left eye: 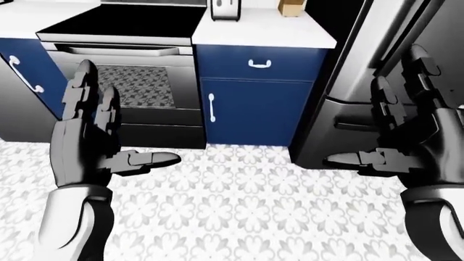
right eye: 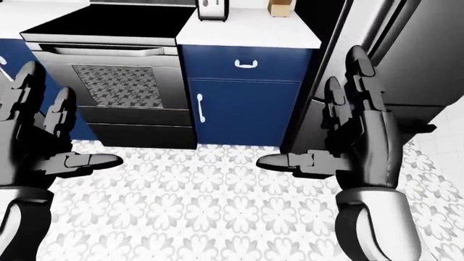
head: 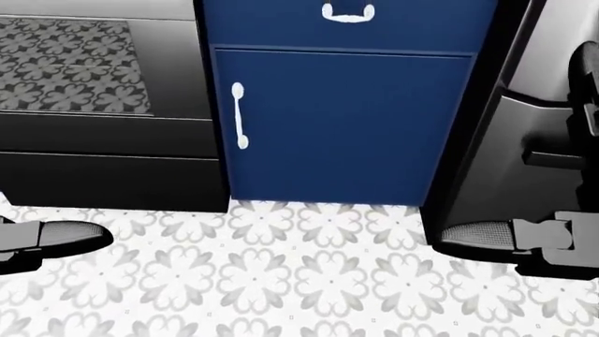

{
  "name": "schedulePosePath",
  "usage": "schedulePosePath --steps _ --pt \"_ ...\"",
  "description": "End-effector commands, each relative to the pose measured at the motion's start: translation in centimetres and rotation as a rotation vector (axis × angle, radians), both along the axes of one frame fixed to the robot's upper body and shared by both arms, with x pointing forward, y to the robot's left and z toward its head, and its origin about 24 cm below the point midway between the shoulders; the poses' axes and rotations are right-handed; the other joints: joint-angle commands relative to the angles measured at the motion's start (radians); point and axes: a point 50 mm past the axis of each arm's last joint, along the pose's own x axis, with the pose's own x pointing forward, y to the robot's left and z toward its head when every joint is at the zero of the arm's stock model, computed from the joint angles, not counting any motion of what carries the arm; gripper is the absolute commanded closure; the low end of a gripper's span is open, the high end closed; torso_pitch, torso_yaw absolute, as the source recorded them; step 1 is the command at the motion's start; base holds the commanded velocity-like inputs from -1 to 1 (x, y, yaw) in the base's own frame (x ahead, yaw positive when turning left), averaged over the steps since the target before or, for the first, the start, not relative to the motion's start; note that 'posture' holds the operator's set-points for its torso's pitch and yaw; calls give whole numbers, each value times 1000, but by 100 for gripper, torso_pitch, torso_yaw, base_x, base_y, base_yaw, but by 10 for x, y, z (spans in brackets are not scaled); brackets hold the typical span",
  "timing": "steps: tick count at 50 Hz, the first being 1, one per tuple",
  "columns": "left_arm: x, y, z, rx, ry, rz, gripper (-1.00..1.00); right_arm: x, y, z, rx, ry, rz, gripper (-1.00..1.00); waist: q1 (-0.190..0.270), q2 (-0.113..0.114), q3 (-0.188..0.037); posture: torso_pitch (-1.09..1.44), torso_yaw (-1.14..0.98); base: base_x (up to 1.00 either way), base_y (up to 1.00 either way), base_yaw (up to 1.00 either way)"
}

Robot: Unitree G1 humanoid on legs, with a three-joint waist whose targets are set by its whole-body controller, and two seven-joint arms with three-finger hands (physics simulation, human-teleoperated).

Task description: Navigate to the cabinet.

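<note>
Left-eye view shows your left hand [left eye: 91,144] raised at the left, fingers spread wide and pointing up, thumb stretched to the right; it holds nothing. Your right hand [right eye: 359,138] stands the same way at the right in the right-eye view, fingers apart and upright, thumb pointing left, and it is also empty. Both hands hang above the patterned floor [left eye: 246,201], well apart from each other.

Between the two hands, farther away, you see the blue cabinet [left eye: 254,111]. Its door has a white vertical handle [left eye: 211,107] near its left edge, and above the door is a drawer [left eye: 261,64] with a small white handle. The door and the drawer are closed. A white countertop [left eye: 261,30] lies on the cabinet, with a metal toaster [left eye: 226,9] and a small brown box [left eye: 291,7] at its far edge.

Just left of the cabinet stands the oven [left eye: 127,89] with a black cooktop and a glass window. Just right of the cabinet stands a tall grey refrigerator [left eye: 377,70], partly behind your right hand. At the far left is another blue cabinet door [left eye: 29,76] with a white handle.
</note>
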Motion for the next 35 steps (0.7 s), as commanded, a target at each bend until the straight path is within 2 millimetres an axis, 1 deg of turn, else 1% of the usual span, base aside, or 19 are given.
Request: schedulePosePath --steps 1,21,22,23,24,25,26,27,30,31,32,34,35 --pt "-5 -1 12 20 -82 -1 -100 -4 0 9 -5 -68 -5 -100 0 -1 -19 0 0 2 0 0" --pt "-4 -2 11 19 -78 -3 -100 -5 -2 12 -2 -77 -12 -100 1 -3 -5 0 0 3 0 0" --pt "-3 -2 11 20 -78 -3 -100 -5 -2 12 -1 -79 -12 -100 2 -4 -7 0 0 3 0 0" --pt "-4 -2 12 19 -77 -3 -100 -5 -2 12 -3 -80 -14 -100 -2 3 -20 0 0 6 0 0" --pt "-4 -2 12 20 -77 -3 -100 -5 -2 12 -2 -81 -14 -100 -5 5 -12 0 0 16 0 0" --pt "-4 -2 12 19 -77 -4 -100 -5 -2 12 -2 -81 -14 -100 -6 5 2 0 0 20 0 0" --pt "-4 -2 12 20 -77 -4 -100 -5 -3 12 -1 -81 -14 -100 -7 3 10 0 0 20 0 0" --pt "-5 -2 12 19 -77 -4 -100 -5 -3 12 -2 -81 -14 -100 -7 -2 11 0 0 20 0 0" --pt "-4 -2 12 19 -77 -4 -100 -5 -2 12 -1 -80 -13 -100 -8 -35 13 0 0 20 0 0" --pt "-4 -2 12 19 -76 -4 -100 -5 -2 12 -1 -80 -14 -100 -8 -31 7 0 0 19 0 0" --pt "-4 -2 11 20 -76 -3 -100 -5 -2 12 -1 -80 -14 -100 -13 -19 3 0 0 20 0 0" --pt "-4 -2 12 19 -76 -3 -100 -5 -2 12 -1 -80 -14 -100 -13 -30 8 0 0 20 0 0" --pt "-4 -2 11 18 -76 -2 -100 -5 -2 12 -1 -80 -14 -100 -16 -27 7 0 0 19 0 0"
